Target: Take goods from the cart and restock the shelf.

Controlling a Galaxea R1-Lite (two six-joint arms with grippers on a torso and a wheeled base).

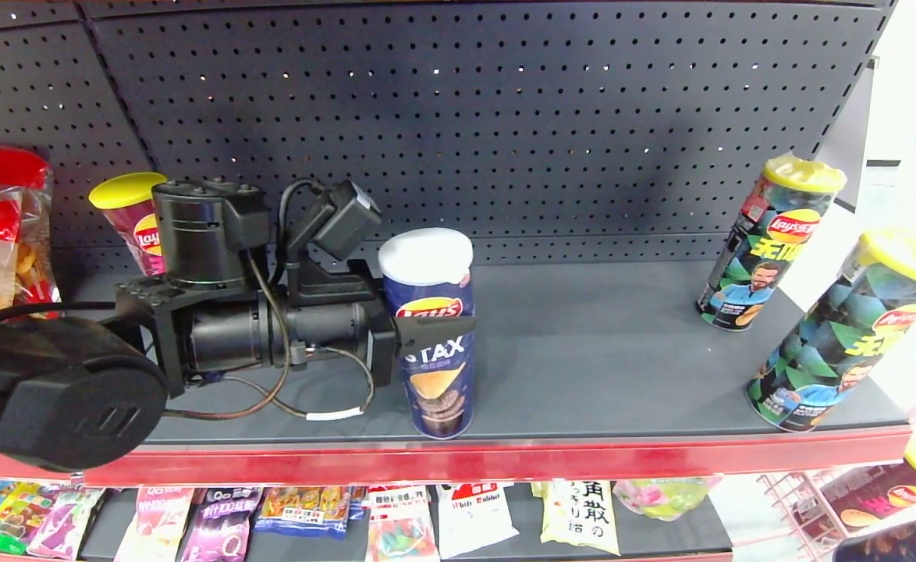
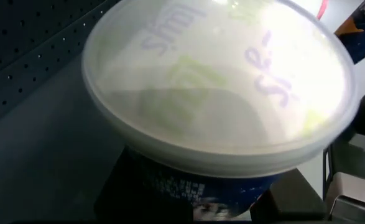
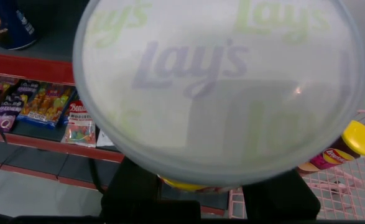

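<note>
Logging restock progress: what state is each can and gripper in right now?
Blue can: upright on shelf, lid on, gripped.
Left gripper: shut on blue can.
Right gripper: shut on pale-lidded can.
Back green can: standing on shelf, lid on.
Front green can: lid on; resting or held, unclear.
Pink can: standing, lid on.
Cart can: tipped over, lid on.

Glossy blue can (image 1: 434,343) and green can (image 1: 840,343), translucent plastic lids (image 2: 219,81), matt shelf (image 1: 598,343).

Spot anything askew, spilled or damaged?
Nothing spilled or damaged. The rear green can and front green can at the shelf's right lean outward; maybe lens. The blue can stands upright in the left gripper; right gripper holds a lidded can.
</note>
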